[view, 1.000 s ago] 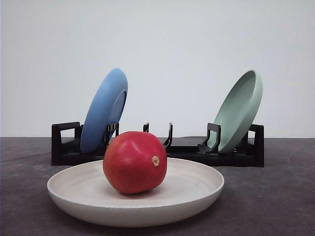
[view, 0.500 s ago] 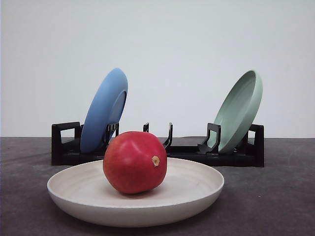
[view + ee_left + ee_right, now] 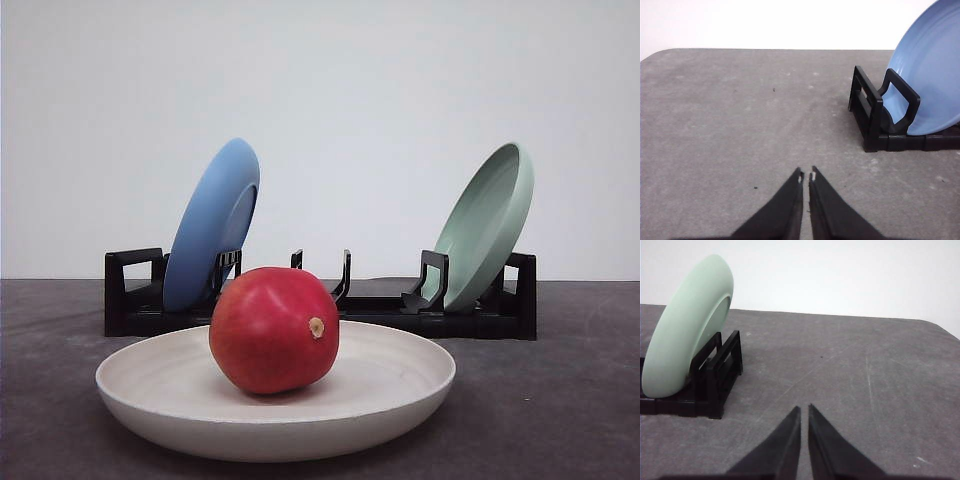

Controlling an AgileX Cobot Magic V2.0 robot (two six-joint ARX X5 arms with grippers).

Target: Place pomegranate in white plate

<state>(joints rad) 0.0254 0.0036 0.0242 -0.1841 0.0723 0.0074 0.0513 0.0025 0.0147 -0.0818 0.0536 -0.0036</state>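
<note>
The glossy red pomegranate (image 3: 273, 330) lies in the middle of the white plate (image 3: 400, 400), its tan nub turned to the right. The plate sits flat on the grey table, close to the front view camera. My left gripper (image 3: 806, 176) is shut with nothing in it, low over bare table beside the left end of the black rack (image 3: 875, 120). My right gripper (image 3: 804, 409) is shut and empty too, hovering over bare table beside the rack's right end (image 3: 715, 375).
A black dish rack (image 3: 320, 305) stands behind the white plate. A blue plate (image 3: 212, 225) leans in its left slots and a pale green plate (image 3: 487, 226) leans in its right slots. Grey tabletop stretches ahead of both grippers.
</note>
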